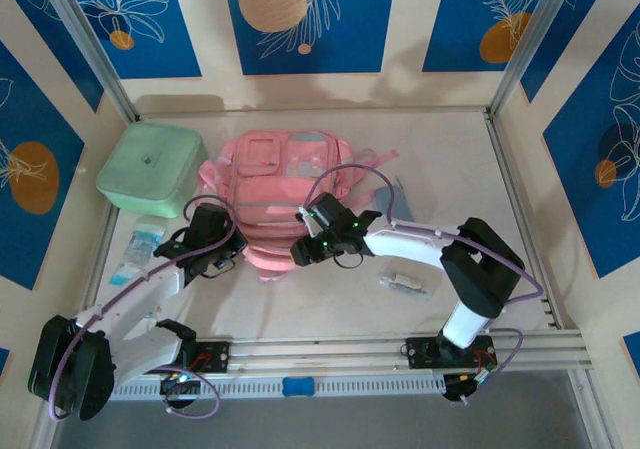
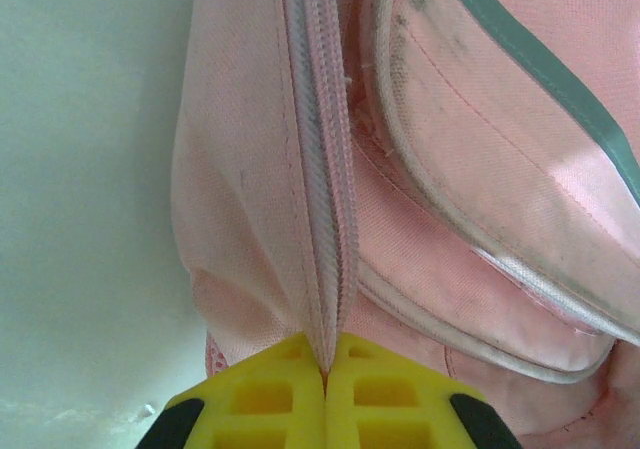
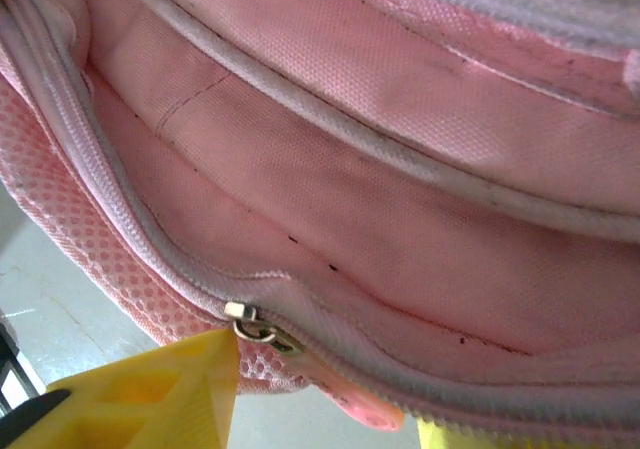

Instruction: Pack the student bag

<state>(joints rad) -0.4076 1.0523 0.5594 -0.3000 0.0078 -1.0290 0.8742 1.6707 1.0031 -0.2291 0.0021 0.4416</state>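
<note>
student bag (image 2: 450,219) cropped, wrist cams

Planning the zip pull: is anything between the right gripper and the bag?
Nothing visible. The right gripper is right at the bag's zipper slider, jaws apart either side of its pink tab; the left gripper pinches the zipper seam.

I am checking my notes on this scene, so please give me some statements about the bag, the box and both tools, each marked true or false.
1. The left tool is shut on the zipper band of the student bag. True.
2. The mint-green box lies on top of the bag. False: it stands beside it on the table.
3. The right tool has its jaws apart beside the zipper slider. True.
4. The right tool holds the box. False: it is at the bag.
</note>
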